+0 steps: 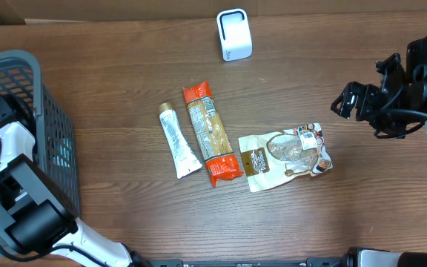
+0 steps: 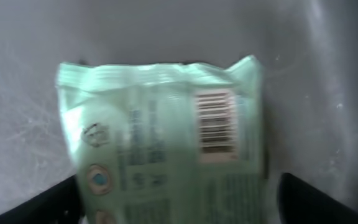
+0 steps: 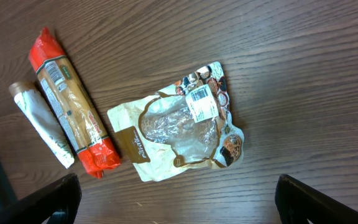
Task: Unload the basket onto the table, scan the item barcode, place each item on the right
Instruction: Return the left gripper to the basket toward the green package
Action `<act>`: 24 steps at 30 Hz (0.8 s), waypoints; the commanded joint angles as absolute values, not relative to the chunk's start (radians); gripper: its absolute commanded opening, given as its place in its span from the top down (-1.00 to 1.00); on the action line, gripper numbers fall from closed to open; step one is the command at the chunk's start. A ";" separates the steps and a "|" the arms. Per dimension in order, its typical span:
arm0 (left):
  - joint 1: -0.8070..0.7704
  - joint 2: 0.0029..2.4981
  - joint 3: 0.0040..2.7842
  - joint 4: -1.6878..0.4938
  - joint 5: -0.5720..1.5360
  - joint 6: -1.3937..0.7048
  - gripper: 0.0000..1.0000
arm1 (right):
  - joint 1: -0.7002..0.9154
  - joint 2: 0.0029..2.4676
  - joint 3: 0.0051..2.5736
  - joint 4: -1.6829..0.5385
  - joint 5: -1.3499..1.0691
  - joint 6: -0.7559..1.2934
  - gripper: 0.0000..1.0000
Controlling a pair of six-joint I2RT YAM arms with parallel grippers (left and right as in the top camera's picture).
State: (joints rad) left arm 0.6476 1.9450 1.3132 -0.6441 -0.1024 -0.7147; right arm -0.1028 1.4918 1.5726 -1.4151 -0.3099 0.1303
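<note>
The pale green pack (image 2: 160,143) lies inside the grey basket (image 1: 50,133), with its barcode (image 2: 216,124) facing the left wrist camera. The left gripper (image 2: 179,182) straddles the pack, jaws spread. The right gripper (image 3: 178,180) hangs over the desk (image 1: 347,215), jaws spread and empty. A tube (image 1: 179,139), a red-ended packet (image 1: 210,133) and a windowed pouch (image 1: 286,156) lie mid-desk. A white scanner (image 1: 233,34) stands at the far edge.
</note>
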 commanded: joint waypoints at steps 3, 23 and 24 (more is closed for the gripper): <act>0.635 2.072 1.262 -0.661 -0.006 -0.580 0.65 | -0.098 1.484 1.569 -1.401 -0.316 0.124 -1.00; 0.635 1.742 1.810 -1.032 0.113 -0.307 0.92 | -0.098 1.484 1.569 -1.393 -0.316 0.123 -1.00; 0.634 1.674 1.883 -1.068 0.117 -0.268 0.92 | -0.098 1.484 1.569 -1.393 -0.316 0.123 -1.00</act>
